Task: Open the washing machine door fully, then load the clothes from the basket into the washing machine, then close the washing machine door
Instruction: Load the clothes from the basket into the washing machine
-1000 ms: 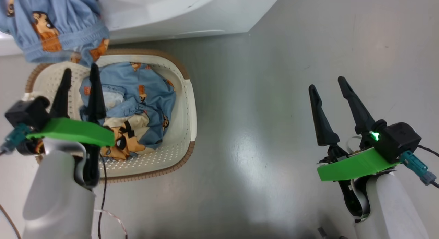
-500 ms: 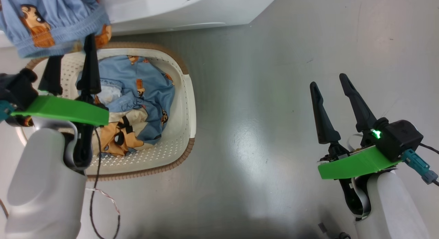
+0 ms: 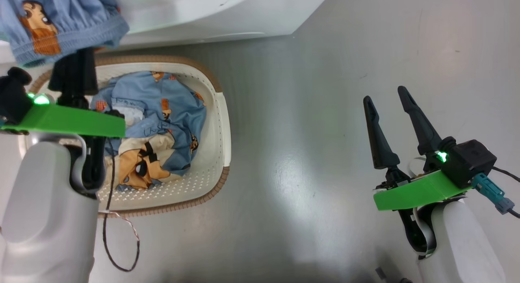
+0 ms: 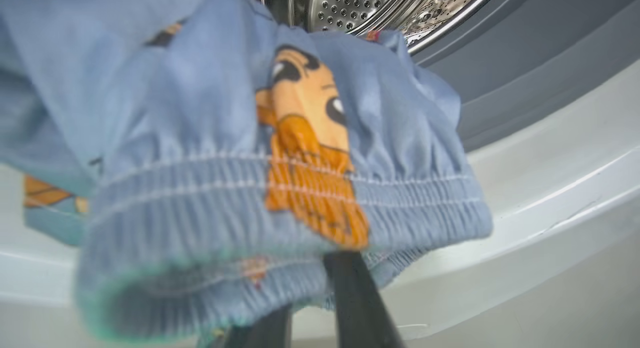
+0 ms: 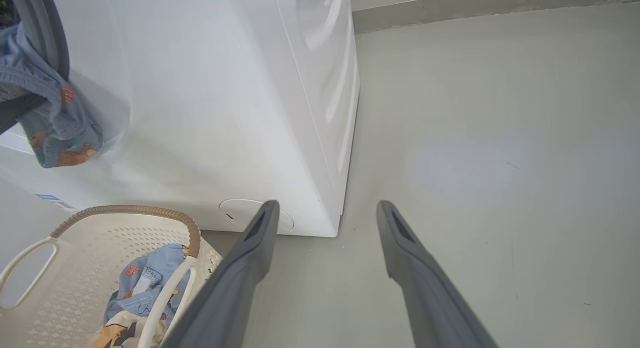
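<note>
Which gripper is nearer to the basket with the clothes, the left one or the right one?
Left. The left gripper is above the basket at its far rim, reaching the hanging garment; the right gripper is off to the side over bare floor.

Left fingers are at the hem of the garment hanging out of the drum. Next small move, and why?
Probably lift the left gripper up and forward, feeding the hanging garment over the lip into the drum. Its fingers look pinched on the elastic hem, and that hem hangs outside the opening, below the drum lip. More clothes wait in the basket.
</note>
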Available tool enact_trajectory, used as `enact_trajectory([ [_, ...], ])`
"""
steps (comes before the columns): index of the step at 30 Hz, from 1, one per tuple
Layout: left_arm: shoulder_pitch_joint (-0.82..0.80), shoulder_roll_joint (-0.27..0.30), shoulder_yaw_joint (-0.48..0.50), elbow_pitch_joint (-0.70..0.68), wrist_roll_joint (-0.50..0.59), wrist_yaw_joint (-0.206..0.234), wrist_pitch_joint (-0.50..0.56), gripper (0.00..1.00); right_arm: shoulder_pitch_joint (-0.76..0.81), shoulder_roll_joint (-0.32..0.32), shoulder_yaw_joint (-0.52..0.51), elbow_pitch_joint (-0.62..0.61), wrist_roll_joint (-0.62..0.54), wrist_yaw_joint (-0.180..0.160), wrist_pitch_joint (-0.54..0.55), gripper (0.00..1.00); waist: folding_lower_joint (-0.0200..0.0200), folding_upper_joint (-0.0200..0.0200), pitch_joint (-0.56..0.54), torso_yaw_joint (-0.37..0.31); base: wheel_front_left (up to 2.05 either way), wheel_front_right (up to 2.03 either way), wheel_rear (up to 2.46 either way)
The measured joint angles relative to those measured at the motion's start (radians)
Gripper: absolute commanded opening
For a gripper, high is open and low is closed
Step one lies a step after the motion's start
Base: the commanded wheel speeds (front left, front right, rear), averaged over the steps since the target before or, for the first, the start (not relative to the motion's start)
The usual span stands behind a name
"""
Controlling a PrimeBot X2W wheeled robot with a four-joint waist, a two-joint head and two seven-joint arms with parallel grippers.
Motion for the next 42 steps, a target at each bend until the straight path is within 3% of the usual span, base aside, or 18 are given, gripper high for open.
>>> enact_trajectory([
  [13,0.102,-0.011,0.031,-0.155,0.064,0.0,0.0,0.0,0.001,0.0,0.014,0.024,0.009,0.0,0.0,1.0,0.0,0.0,-0.073,0.009,0.0,0.0,0.0],
  [21,0.087,0.035,0.042,-0.215,0.122,0.0,0.0,0.0,0.001,-0.001,0.021,0.032,0.013,0.0,0.0,1.0,0.0,0.0,-0.101,0.008,0.0,0.0,0.0],
  [33,-0.191,0.109,0.034,-0.013,0.173,0.0,0.011,0.0,0.001,-0.001,0.026,0.03,0.04,0.0,0.0,1.0,0.0,0.0,-0.084,-0.023,0.0,0.0,0.0],
  [42,-0.376,0.119,0.014,0.162,0.15,0.0,0.059,0.0,0.001,-0.001,0.026,0.026,0.054,0.0,0.0,1.0,0.0,0.0,-0.038,-0.042,0.0,0.0,0.0],
])
